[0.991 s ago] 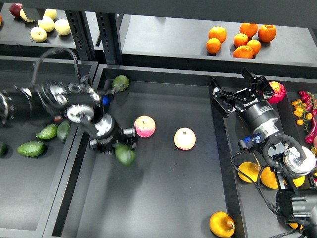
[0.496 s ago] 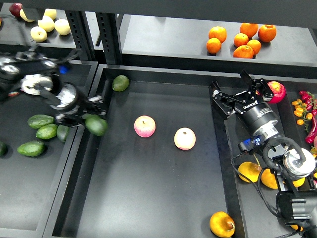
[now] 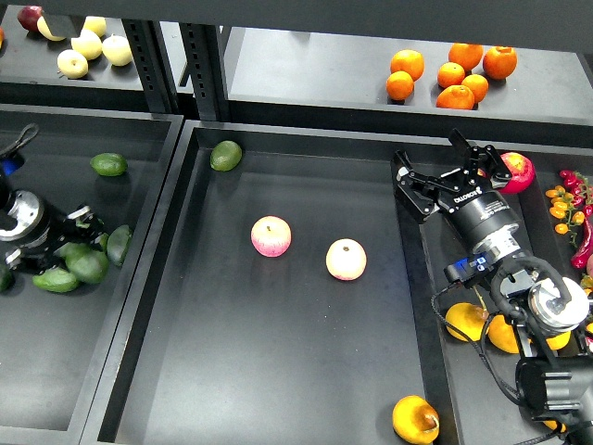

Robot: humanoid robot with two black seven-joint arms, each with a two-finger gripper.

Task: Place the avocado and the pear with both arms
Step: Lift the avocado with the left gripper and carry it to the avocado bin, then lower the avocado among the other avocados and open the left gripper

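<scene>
My left gripper (image 3: 67, 243) is above the left tray (image 3: 93, 371), shut on the large dark green avocado (image 3: 89, 266), which is still in the air over other avocados there. The orange-yellow pear (image 3: 415, 419) lies at the front right of the middle tray (image 3: 278, 371), with no gripper near it. My right gripper (image 3: 432, 156) is open and empty, hovering over the divider between the middle tray and the right tray, well behind the pear.
Two pink-and-yellow apples (image 3: 271, 236) (image 3: 345, 260) lie mid-tray, and a small olive avocado (image 3: 225, 155) lies at its back left. Paler avocados (image 3: 108, 164) (image 3: 56, 280) lie in the left tray. Oranges (image 3: 454, 74) are on the back shelf; yellow fruit (image 3: 465, 321) and a red apple (image 3: 521, 172) are in the right tray.
My left gripper has carried the dark avocado from the middle tray leftward over the divider and to above the left tray. The right arm has barely moved.
</scene>
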